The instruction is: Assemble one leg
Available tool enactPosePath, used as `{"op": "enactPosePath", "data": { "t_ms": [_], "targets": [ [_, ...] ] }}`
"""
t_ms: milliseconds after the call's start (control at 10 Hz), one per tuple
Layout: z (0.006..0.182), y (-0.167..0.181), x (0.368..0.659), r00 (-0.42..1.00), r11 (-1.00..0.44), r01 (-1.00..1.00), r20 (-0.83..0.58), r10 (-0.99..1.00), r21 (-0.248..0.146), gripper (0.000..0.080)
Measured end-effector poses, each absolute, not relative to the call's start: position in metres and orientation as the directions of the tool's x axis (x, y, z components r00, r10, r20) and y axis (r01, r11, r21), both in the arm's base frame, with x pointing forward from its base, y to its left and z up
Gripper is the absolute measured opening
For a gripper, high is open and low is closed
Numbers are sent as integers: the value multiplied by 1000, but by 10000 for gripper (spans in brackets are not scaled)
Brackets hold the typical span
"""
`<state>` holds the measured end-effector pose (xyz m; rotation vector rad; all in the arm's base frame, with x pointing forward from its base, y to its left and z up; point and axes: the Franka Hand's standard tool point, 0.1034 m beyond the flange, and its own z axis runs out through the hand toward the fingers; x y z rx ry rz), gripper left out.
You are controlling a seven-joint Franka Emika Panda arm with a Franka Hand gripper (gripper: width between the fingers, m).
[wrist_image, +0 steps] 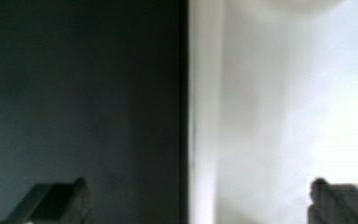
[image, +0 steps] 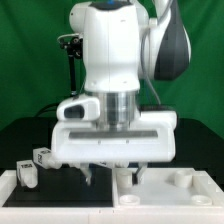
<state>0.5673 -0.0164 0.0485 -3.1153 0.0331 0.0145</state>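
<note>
One leg point(image: 42, 157), a small white post with black-and-white tag markers, lies on the black table at the exterior view's left; it is out of the wrist view. My gripper point(image: 113, 176) points straight down, low over the left edge of the large flat white panel point(image: 186, 184) with round sockets. It stands well to the right of the leg. In the wrist view my gripper point(wrist_image: 197, 205) has its dark fingertips point(wrist_image: 51, 203) far apart with nothing between them. Under it lie black table on one side and the white panel point(wrist_image: 282, 100) on the other.
Another small tagged part point(image: 26, 173) lies just in front of the leg. A white raised rim point(image: 60, 206) runs along the front of the table. A black stand point(image: 68, 55) rises at the back left before a green backdrop.
</note>
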Motion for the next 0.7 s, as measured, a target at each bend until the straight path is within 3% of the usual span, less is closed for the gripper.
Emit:
{"op": "enactPosePath", "data": {
  "t_ms": [200,700],
  "targets": [
    [59,-19,534,999,-999,-42,2,-42,-28,645],
    [56,-14,536,999,-999,38,3,38,-28,649]
  ]
}}
